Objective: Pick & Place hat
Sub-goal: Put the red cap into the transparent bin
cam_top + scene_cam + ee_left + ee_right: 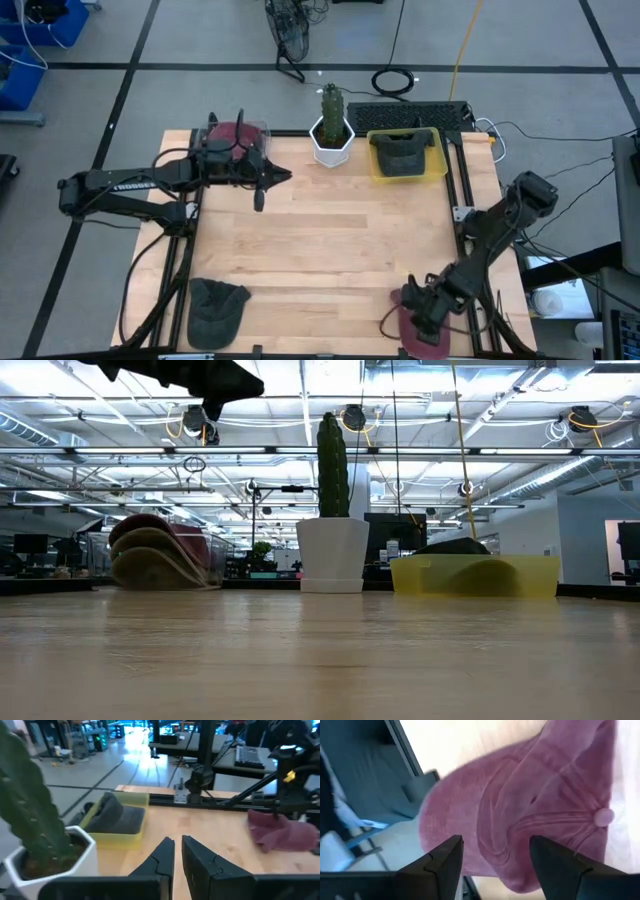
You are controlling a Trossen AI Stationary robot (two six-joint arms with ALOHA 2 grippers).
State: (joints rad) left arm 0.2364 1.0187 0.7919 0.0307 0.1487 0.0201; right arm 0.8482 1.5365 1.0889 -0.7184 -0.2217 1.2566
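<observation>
A maroon hat (422, 340) lies at the table's near right corner, crown up; it fills the right wrist view (530, 805). My right gripper (425, 318) is open just over it, its two fingers (447, 857) standing on either side of the crown. My left gripper (272, 180) is shut and empty, held above the table's far left part, pointing toward the right edge; its fingers show in the left wrist view (177, 862). A dark grey hat (215, 308) lies flat at the near left corner. My right gripper comes at the maroon hat's crown (510, 820) from above with its fingers spread. I cannot tell whether the fingertips touch the cloth. The hat lies on the table.
A yellow bin (435, 165) with a dark hat (400, 152) in it stands at the far right. A cactus in a white pot (332, 135) stands at the far middle. A stack of maroon hats (238, 133) sits at the far left. Bare wood spans the table's middle.
</observation>
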